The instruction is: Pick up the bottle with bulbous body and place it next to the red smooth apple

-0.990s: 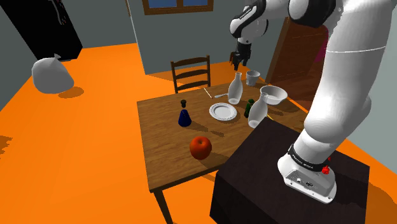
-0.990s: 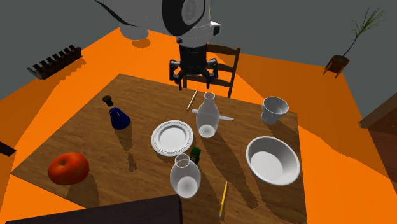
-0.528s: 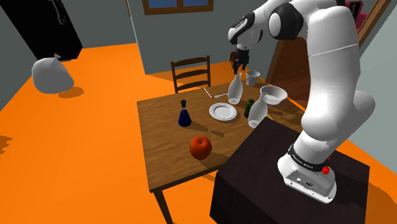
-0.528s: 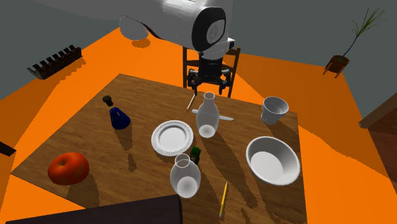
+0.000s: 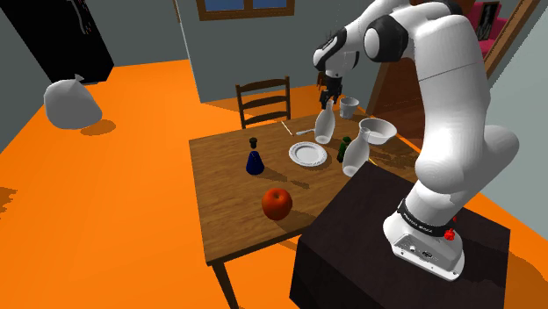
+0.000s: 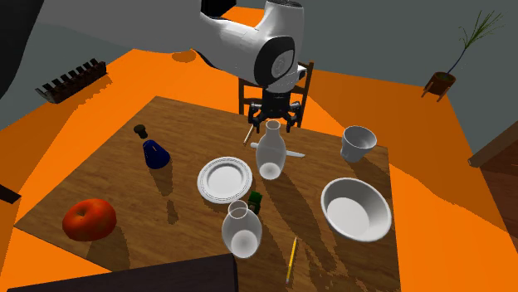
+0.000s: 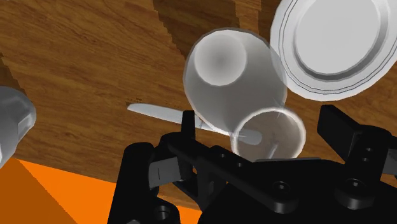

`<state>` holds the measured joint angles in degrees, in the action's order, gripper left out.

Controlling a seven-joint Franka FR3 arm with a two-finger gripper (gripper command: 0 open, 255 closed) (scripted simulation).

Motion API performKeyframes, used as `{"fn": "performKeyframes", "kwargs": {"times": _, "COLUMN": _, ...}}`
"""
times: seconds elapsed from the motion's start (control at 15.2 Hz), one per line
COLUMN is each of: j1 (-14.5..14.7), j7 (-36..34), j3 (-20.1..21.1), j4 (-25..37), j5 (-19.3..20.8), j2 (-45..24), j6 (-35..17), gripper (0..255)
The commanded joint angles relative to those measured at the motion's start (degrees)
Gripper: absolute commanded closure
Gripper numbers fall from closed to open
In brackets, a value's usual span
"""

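end effector [image 6: 270, 117]: released, fingers straddling the clear bottle's mouth
clear bottle [image 6: 270, 153]: upright on desk [image 6: 116, 178]
white plate [image 6: 224, 179]: just beside clear bottle
red apple [image 6: 89, 219]: well apart from clear bottle

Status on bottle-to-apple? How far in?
Done: approach only. The open gripper hangs over the mouth of the clear bulbous bottle, one finger to either side of it in the wrist view. In hand: nothing; the bottle stands on the table beside the white plate. Left: lower, close, lift, carry it across to the red apple.
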<state>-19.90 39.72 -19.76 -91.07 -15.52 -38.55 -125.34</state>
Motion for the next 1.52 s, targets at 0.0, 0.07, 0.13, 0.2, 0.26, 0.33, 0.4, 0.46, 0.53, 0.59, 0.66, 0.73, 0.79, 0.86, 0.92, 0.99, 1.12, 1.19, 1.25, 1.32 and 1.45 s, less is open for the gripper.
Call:
{"fn": "performKeyframes", "kwargs": {"times": 0.0, "j1": 0.0, "j7": 0.03, "j3": 0.06, "j4": -0.14, "j5": -0.08, "j2": -0.16, "j6": -0.34, "gripper": 0}}
{"fn": "performKeyframes", "kwargs": {"times": 0.07, "j1": 0.0, "j7": 0.03, "j3": 0.06, "j4": -0.14, "j5": -0.08, "j2": -0.16, "j6": -0.34, "gripper": 0}}
{"fn": "performKeyframes", "kwargs": {"times": 0.13, "j1": 0.0, "j7": 0.03, "j3": 0.06, "j4": -0.14, "j5": -0.08, "j2": -0.16, "j6": -0.34, "gripper": 0}}
{"fn": "performKeyframes", "kwargs": {"times": 0.2, "j1": 0.0, "j7": 0.03, "j3": 0.06, "j4": -0.14, "j5": -0.08, "j2": -0.16, "j6": -0.34, "gripper": 0}}
{"fn": "performKeyframes", "kwargs": {"times": 0.26, "j1": 0.0, "j7": 0.03, "j3": 0.06, "j4": -0.14, "j5": -0.08, "j2": -0.16, "j6": -0.34, "gripper": 0}}
{"fn": "performKeyframes", "kwargs": {"times": 0.33, "j1": 0.0, "j7": 0.03, "j3": 0.06, "j4": -0.14, "j5": -0.08, "j2": -0.16, "j6": -0.34, "gripper": 0}}
{"fn": "performKeyframes", "kwargs": {"times": 0.4, "j1": 0.0, "j7": 0.03, "j3": 0.06, "j4": -0.14, "j5": -0.08, "j2": -0.16, "j6": -0.34, "gripper": 0}}
{"fn": "performKeyframes", "kwargs": {"times": 0.46, "j1": 0.0, "j7": 0.03, "j3": 0.06, "j4": -0.14, "j5": -0.08, "j2": -0.16, "j6": -0.34, "gripper": 255}}
{"fn": "performKeyframes", "kwargs": {"times": 0.53, "j1": 0.0, "j7": 0.03, "j3": 0.06, "j4": -0.14, "j5": -0.08, "j2": -0.16, "j6": -0.34, "gripper": 255}}
{"fn": "performKeyframes", "kwargs": {"times": 0.59, "j1": 0.0, "j7": 0.03, "j3": 0.06, "j4": -0.14, "j5": -0.08, "j2": -0.16, "j6": -0.34, "gripper": 255}}
{"fn": "performKeyframes", "kwargs": {"times": 0.66, "j1": 0.0, "j7": 0.03, "j3": 0.06, "j4": -0.14, "j5": -0.09, "j2": -0.17, "j6": -0.34, "gripper": 255}}
{"fn": "performKeyframes", "kwargs": {"times": 0.73, "j1": 0.0, "j7": 0.04, "j3": 0.06, "j4": -0.14, "j5": -0.09, "j2": -0.17, "j6": -0.34, "gripper": 255}}
{"fn": "performKeyframes", "kwargs": {"times": 0.79, "j1": 0.0, "j7": 0.03, "j3": 0.06, "j4": -0.16, "j5": -0.08, "j2": -0.16, "j6": -0.35, "gripper": 255}}
{"fn": "performKeyframes", "kwargs": {"times": 0.86, "j1": -0.01, "j7": 0.04, "j3": 0.06, "j4": -0.16, "j5": -0.09, "j2": -0.16, "j6": -0.35, "gripper": 255}}
{"fn": "performKeyframes", "kwargs": {"times": 0.92, "j1": 0.0, "j7": 0.04, "j3": 0.06, "j4": -0.18, "j5": -0.08, "j2": -0.15, "j6": -0.36, "gripper": 255}}
{"fn": "performKeyframes", "kwargs": {"times": 0.99, "j1": 0.0, "j7": 0.04, "j3": 0.06, "j4": -0.19, "j5": -0.08, "j2": -0.14, "j6": -0.36, "gripper": 255}}
{"fn": "performKeyframes", "kwargs": {"times": 1.12, "j1": 0.08, "j7": -0.06, "j3": -0.07, "j4": -0.07, "j5": 0.08, "j2": 0.29, "j6": 0.17, "gripper": 255}}
{"fn": "performKeyframes", "kwargs": {"times": 1.19, "j1": 0.15, "j7": -0.16, "j3": -0.19, "j4": 0.01, "j5": 0.24, "j2": 0.74, "j6": 0.68, "gripper": 255}}
{"fn": "performKeyframes", "kwargs": {"times": 1.25, "j1": 0.22, "j7": -0.25, "j3": -0.31, "j4": 0.12, "j5": 0.4, "j2": 1.16, "j6": 1.21, "gripper": 255}}
{"fn": "performKeyframes", "kwargs": {"times": 1.32, "j1": 0.29, "j7": -0.35, "j3": -0.42, "j4": 0.24, "j5": 0.57, "j2": 1.59, "j6": 1.74, "gripper": 255}}
{"fn": "performKeyframes", "kwargs": {"times": 1.45, "j1": 0.42, "j7": -0.54, "j3": -0.65, "j4": 0.52, "j5": 0.89, "j2": 2.42, "j6": 2.81, "gripper": 255}}
